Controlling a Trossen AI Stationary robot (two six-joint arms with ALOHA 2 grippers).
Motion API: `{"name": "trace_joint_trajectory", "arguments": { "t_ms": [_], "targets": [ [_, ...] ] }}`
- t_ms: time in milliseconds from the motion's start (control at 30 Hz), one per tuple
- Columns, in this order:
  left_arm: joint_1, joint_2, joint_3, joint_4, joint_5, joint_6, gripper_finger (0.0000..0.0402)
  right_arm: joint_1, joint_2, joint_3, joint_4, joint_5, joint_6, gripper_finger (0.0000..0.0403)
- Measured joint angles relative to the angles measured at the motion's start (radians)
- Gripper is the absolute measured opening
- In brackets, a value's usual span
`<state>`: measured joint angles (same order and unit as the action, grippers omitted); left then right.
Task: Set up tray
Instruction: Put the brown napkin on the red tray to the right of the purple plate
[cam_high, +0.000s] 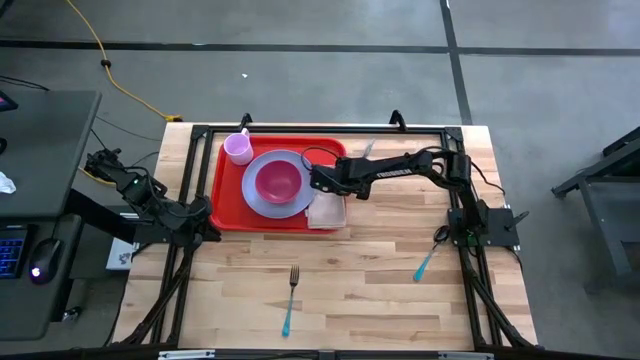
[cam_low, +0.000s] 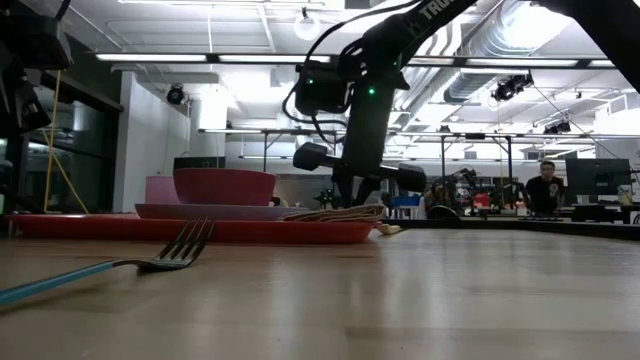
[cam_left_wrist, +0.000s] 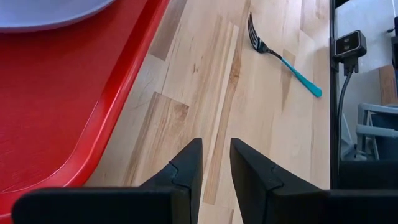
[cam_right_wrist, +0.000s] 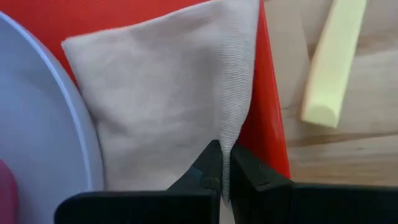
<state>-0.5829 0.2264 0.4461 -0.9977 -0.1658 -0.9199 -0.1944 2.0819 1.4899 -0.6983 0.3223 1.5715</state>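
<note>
Four items already sit on the red tray (cam_high: 228, 205) at the table's far side: pink cup (cam_high: 238, 148), lavender plate (cam_high: 258, 198), magenta bowl (cam_high: 278, 181), beige napkin (cam_right_wrist: 168, 93), pinched by the right gripper (cam_right_wrist: 222, 175). Both teal-handled utensils, a fork (cam_high: 290, 296) and another (cam_high: 427, 262), remain off it. Left gripper (cam_left_wrist: 214, 168) waits part-open, empty, beside the tray's near-left corner.

Bright ceiling strip lights (cam_low: 200, 57) glare in the low view, leaving the arm backlit and dark, the near fork (cam_low: 120, 262) blurred, while the desk (cam_high: 350, 280) overhead is evenly lit with soft shadows.
</note>
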Motion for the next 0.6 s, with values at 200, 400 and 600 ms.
{"name": "trace_joint_trajectory", "arguments": {
  "t_ms": [200,400,600],
  "targets": [
    [0.0,0.0,0.0,0.0,0.0,0.0,0.0111,-0.006,0.0,0.0,0.0,0.028,0.003,0.0],
    [0.0,0.0,0.0,0.0,0.0,0.0,0.0111,-0.026,0.0,0.0,-0.001,0.047,0.002,0.0],
    [0.0,0.0,0.0,0.0,0.001,-0.001,0.0111,-0.03,0.008,0.0,-0.007,0.033,-0.006,0.0]
  ]
}}
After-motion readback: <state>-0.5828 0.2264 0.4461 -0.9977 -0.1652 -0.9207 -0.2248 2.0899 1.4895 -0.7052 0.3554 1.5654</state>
